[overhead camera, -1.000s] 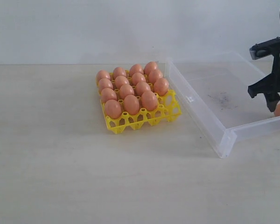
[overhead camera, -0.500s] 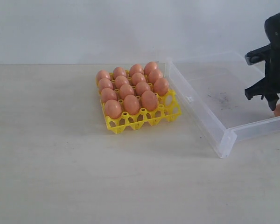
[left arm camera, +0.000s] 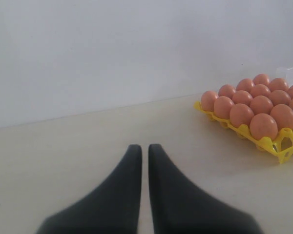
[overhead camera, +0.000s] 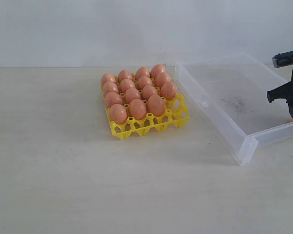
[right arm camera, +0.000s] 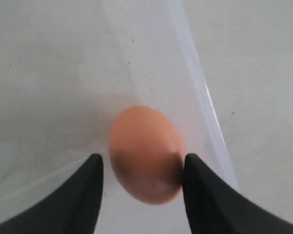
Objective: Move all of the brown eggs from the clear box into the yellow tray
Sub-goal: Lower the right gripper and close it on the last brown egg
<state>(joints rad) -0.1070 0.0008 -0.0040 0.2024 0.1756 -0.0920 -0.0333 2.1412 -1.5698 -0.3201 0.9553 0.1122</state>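
— Pale counter [overhead camera: 63,175], blank white wall [overhead camera: 88,29] behind. Where's the work?

— Far right. One smooth orange-brown oval egg [right arm camera: 145,151] lies on the floor of the shallow clear plastic box [overhead camera: 212,122], close against its low wall. The right pincer [right arm camera: 142,161] straddles it: one finger touches the shell, the other shows a sliver of gap, so I cannot tell if it truly pinches.

— And the others?

— The other brown eggs [overhead camera: 137,108] sit in the bright yellow lattice egg tray [overhead camera: 141,126] just beside the box. One cup at the corner nearest the box looks free. The left pincer [left arm camera: 144,146] is pressed together, holding nothing.

— Risks?

— Lopsided contact could roll the egg out on lifting. A finger catching the wall could drag the light box. Too hard a squeeze cracks the shell
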